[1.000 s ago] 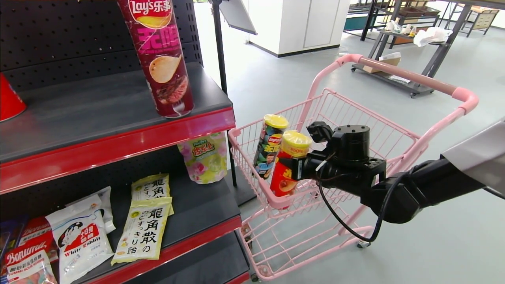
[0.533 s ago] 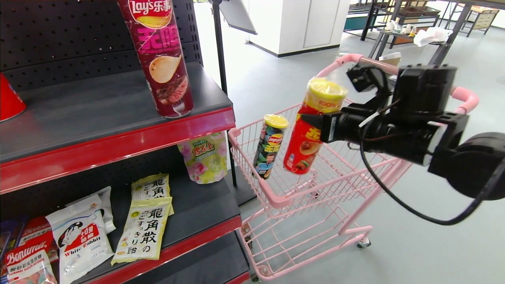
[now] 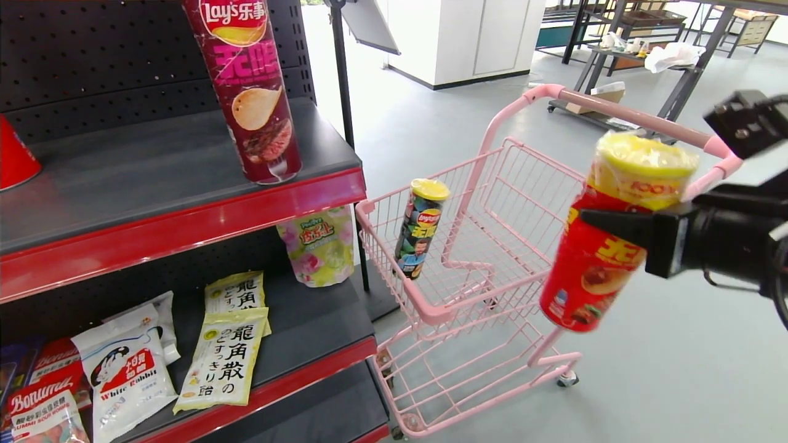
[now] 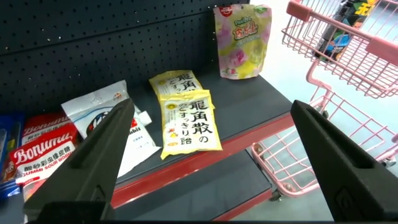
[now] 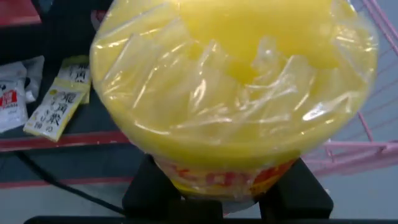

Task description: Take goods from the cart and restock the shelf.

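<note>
The black-and-red metal store shelf (image 3: 154, 160) stands well to the left of the right claw (image 3: 619, 224), with a tall maroon cardboard crisp can (image 3: 252, 92) upright near the front edge of its upper board. In front of the shelf the left claw (image 4: 211, 163) is held level with its fingers spread wide and nothing between them, a flat yellow candy packet (image 4: 189, 121) lying ahead of it on the lower board. Between the shelf and the right claw sits the pink wire shopping cart (image 3: 431, 311). In it, one dark blue crisp can with a yellow lid (image 3: 422, 227) stands slightly tilted at the basket corner nearest the shelf. Farther right, the right claw is clenched on the red cardboard crisp can with a film-wrapped yellow lid (image 3: 585, 283). It grips the can just under the lid, and the can is tilted with its base swung toward the cart. A second ago this red can stood in the basket just beside the blue one, already pinched. Half a second ago it was in the air above the basket. Now it is clear of the wire rim, out on the cart's handle side and nearer the camera. The blue can and the shelf goods have not moved. The pick looks done. What remains is probably to carry the red can back leftward across the cart and stand it on the shelf, with the blue one still to fetch.
</note>
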